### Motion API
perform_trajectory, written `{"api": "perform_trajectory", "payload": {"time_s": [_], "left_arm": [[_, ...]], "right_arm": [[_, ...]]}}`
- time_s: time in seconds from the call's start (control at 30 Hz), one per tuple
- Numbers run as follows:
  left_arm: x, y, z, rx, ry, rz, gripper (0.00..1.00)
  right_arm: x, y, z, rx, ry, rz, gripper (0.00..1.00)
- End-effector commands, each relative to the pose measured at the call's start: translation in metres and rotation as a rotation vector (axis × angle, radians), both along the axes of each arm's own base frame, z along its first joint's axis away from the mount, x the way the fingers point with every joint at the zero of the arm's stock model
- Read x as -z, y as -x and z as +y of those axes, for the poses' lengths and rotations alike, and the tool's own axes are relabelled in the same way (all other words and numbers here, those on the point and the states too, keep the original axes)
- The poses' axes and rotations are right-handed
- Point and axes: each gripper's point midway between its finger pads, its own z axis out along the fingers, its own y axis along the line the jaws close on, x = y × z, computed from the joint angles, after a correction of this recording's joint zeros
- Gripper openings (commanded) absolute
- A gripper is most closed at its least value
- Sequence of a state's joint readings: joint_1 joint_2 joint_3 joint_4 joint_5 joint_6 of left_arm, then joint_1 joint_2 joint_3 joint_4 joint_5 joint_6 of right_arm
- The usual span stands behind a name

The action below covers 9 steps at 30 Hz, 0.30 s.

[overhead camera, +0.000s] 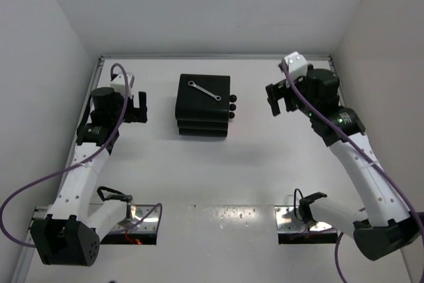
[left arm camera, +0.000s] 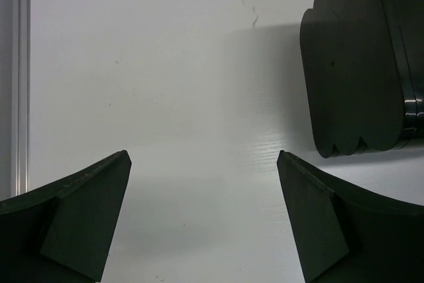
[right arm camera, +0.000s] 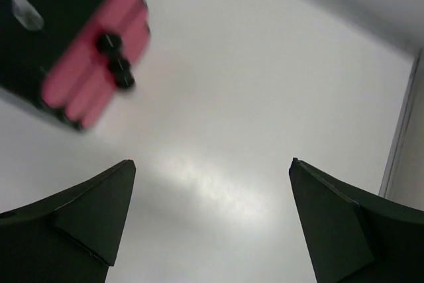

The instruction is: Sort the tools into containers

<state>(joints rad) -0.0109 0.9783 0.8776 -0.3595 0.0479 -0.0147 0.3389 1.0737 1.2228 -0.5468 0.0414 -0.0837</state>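
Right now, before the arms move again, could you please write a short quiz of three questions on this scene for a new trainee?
1. True or false: the silver wrench lies on top of the drawer unit.
2. How many round knobs show on the unit's pink front? A) two B) three C) four
3. Fill in: the left gripper and the right gripper both stand ____ and hold nothing.

Key: 1 true; 2 B; 3 open.
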Motion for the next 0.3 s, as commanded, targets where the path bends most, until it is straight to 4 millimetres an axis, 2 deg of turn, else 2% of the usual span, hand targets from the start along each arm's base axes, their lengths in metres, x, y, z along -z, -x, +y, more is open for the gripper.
{"api": "perform_trajectory", "payload": {"time_s": [0.0, 0.03, 0.13, 0.17, 0.27], "left_arm": [[0.004, 0.007, 0.006, -0.006, -0.022, -0.003, 1.00], [0.009, 0.008, 0.008, -0.018, -0.028, 0.008, 1.00], [0.012, 0.010, 0.014, -0.041, -0.050, 0.011, 1.00], [0.021, 0.012, 0.014, -0.034, -0.064, 0.026, 1.00], [0.019, 0.017, 0.012, -0.002, -0.085, -0.003, 1.00]], "right_arm": [[0.073, 0.013, -0.030, 0.103, 0.033, 0.139, 0.99], [0.090, 0.021, -0.038, 0.124, 0.022, 0.163, 0.99], [0.109, 0.029, -0.038, 0.111, -0.018, 0.206, 0.99], [0.109, 0.027, -0.048, 0.140, -0.044, 0.212, 0.99], [0.110, 0.029, -0.049, 0.128, -0.071, 0.239, 0.99]]}}
